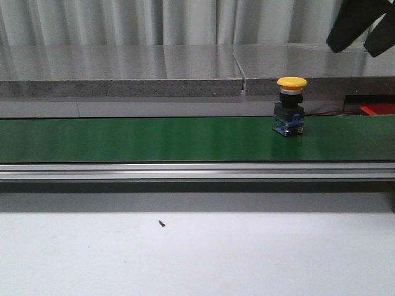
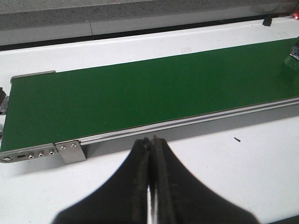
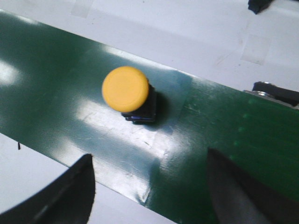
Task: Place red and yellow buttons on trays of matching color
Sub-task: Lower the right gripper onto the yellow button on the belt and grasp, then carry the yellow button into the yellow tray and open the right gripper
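- Front view: a long green conveyor belt (image 1: 154, 140) crosses the table, and a red tray is partly visible at the right edge.
- Right gripper (image 3: 149, 186) hovers over the belt, fingers spread wide and empty.
- Left gripper (image 2: 150, 154) sits near the belt's end, fingers pressed together.
- Yellow button (image 1: 291, 105) stands upright on the belt's right part; a belt movement or off-centre closing could likely tip it.

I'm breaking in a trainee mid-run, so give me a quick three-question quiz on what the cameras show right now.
1. True or false: the yellow button stands upright on the green belt.
2. Which hand is open? A) left hand B) right hand
3. Fill in: the right hand hangs ___ the button, not touching it.

Key: 1 true; 2 B; 3 above.
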